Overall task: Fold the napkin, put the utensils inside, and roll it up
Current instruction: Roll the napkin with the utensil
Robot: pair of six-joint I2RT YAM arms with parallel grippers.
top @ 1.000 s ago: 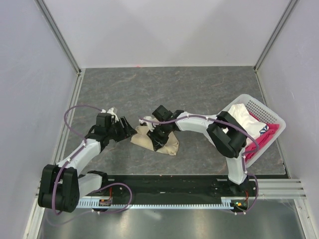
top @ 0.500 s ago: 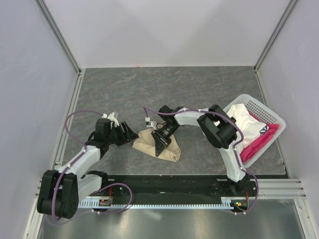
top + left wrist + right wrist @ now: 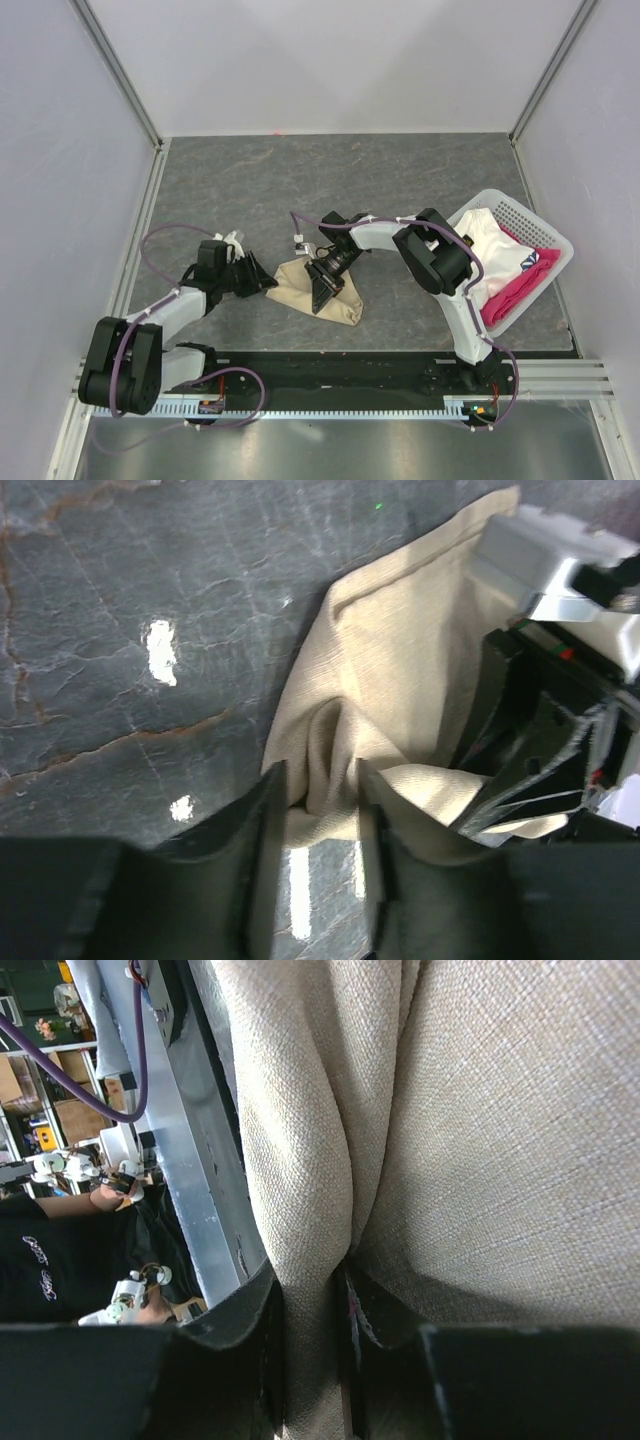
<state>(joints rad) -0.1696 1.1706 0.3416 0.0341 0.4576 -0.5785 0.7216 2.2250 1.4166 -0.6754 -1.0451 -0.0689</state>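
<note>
Right hand (image 3: 308, 1282) is closed on a raised fold of the napkin (image 3: 343, 308), which lies crumpled on the grey counter (image 3: 300, 180) between the 2 arms. At the napkin's left edge the left hand (image 3: 318, 780) is low, its 2 fingers (image 3: 268, 810) on both sides of another fold; whether they press it, one cannot tell. Well apart at the right stands a white basket (image 3: 525, 220) holding white and pink cloth.

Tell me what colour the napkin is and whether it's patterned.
The napkin is plain beige-tan, no pattern; the right wrist view shows its weave best.
</note>
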